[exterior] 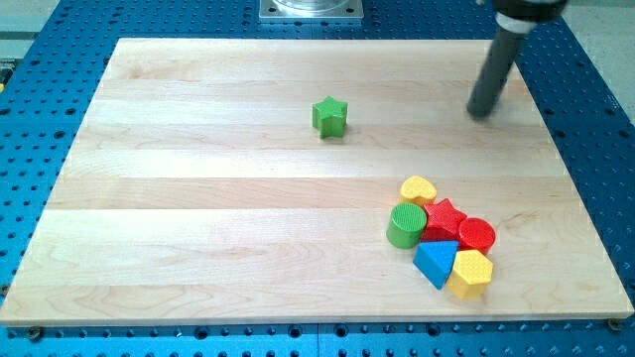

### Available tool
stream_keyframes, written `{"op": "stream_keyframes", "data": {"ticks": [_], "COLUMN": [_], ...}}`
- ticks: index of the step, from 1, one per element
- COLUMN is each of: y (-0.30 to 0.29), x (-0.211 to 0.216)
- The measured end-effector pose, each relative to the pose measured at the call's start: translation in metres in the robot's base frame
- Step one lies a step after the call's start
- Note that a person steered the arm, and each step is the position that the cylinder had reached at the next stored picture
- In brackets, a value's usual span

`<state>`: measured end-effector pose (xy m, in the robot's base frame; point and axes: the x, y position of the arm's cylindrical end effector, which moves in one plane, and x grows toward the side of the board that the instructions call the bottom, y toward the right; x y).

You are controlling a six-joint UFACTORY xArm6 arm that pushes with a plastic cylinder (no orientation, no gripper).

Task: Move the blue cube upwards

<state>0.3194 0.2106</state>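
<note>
The only blue block (436,263) is wedge-like, more a triangle than a cube, and lies at the view's lower right in a tight cluster. Around it are a green cylinder (406,225), a yellow heart-like block (419,188), a red star (444,219), a red cylinder (476,235) and a yellow hexagon (470,274). A green star (329,116) lies alone at the upper middle. My tip (480,111) rests on the board at the upper right, far above the cluster and touching no block.
The wooden board (198,218) lies on a blue perforated table (585,119). A grey metal mount (311,10) sits at the view's top edge beyond the board.
</note>
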Motion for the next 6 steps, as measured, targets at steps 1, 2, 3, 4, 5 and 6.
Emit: {"op": "stream_keyframes", "data": {"ticks": [1,2,3,4,5,6], "y": [-0.024,-0.004,0.068,0.031,0.022,0.003], "x": [-0.034,0.028,0.034,-0.015,-0.014,-0.005]}}
